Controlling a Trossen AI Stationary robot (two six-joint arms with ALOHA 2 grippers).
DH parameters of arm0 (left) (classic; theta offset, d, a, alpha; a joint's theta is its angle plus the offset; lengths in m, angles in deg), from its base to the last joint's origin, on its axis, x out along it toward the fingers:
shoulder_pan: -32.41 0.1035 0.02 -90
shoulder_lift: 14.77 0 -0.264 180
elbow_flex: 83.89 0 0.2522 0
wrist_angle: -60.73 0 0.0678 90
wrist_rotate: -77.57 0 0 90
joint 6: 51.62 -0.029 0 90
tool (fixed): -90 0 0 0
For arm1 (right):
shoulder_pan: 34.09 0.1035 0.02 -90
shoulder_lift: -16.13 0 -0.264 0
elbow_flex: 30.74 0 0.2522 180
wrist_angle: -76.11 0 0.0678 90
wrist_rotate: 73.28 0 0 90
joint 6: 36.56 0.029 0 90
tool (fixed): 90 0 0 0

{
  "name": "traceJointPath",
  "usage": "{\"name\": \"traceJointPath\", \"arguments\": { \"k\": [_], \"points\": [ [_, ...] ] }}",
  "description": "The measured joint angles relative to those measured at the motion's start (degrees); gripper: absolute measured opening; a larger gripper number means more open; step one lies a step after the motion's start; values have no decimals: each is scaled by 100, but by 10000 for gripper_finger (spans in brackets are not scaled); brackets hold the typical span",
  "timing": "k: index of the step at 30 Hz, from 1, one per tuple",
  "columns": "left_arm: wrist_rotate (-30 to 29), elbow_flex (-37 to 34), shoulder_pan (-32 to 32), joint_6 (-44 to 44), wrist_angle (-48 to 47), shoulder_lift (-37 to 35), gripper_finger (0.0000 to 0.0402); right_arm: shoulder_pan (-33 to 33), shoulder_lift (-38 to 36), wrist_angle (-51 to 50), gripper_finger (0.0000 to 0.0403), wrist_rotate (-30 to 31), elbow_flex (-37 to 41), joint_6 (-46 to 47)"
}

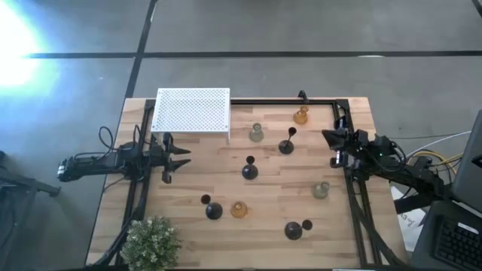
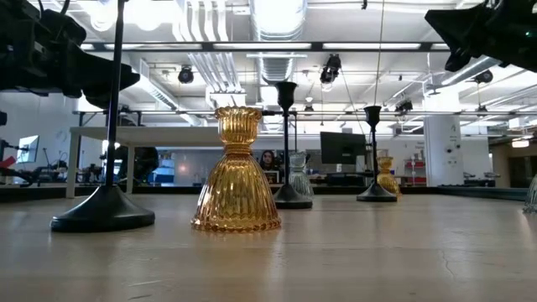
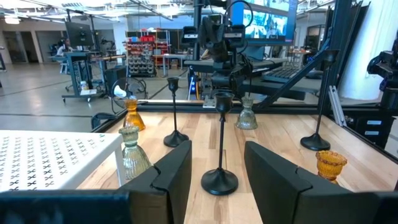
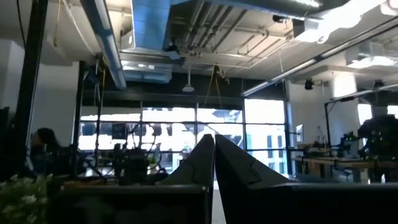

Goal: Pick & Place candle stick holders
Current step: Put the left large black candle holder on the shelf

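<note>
I see the candle stick holders scattered upright across the wooden table (image 1: 196,241). The black holder (image 1: 249,170) nearest the middle stands straight ahead of my left gripper (image 1: 181,156), well apart from it; through the left wrist camera that holder (image 3: 219,180) lines up in the gap between the two spread fingers (image 3: 174,174), so this gripper is partly open and holds nothing. A pale green holder (image 1: 257,133) sits just beside the white perforated box (image 1: 191,111), with an amber holder (image 1: 301,115) at the far edge and another black one (image 1: 286,145) between them and the middle. Nearer the front I count a black holder (image 1: 214,211) touching or just beside an amber one (image 1: 239,210), then one more black (image 1: 294,230). Another pale green holder (image 1: 321,190) stands near my right gripper (image 1: 331,139), which hangs over the table's right side with its fingers pressed together, empty. A potted plant (image 1: 151,242) occupies the front left corner.
</note>
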Motion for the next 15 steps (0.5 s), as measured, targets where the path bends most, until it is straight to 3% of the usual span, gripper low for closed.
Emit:
{"name": "traceJointPath", "arguments": {
  "k": [11,15],
  "points": [
    [44,15,-2,-2,-164,116,154,9,646,649,8,-1330,-26,623],
    [37,13,-2,-2,-164,116,154,11,1229,429,8,-1659,-576,1076]
  ]
}}
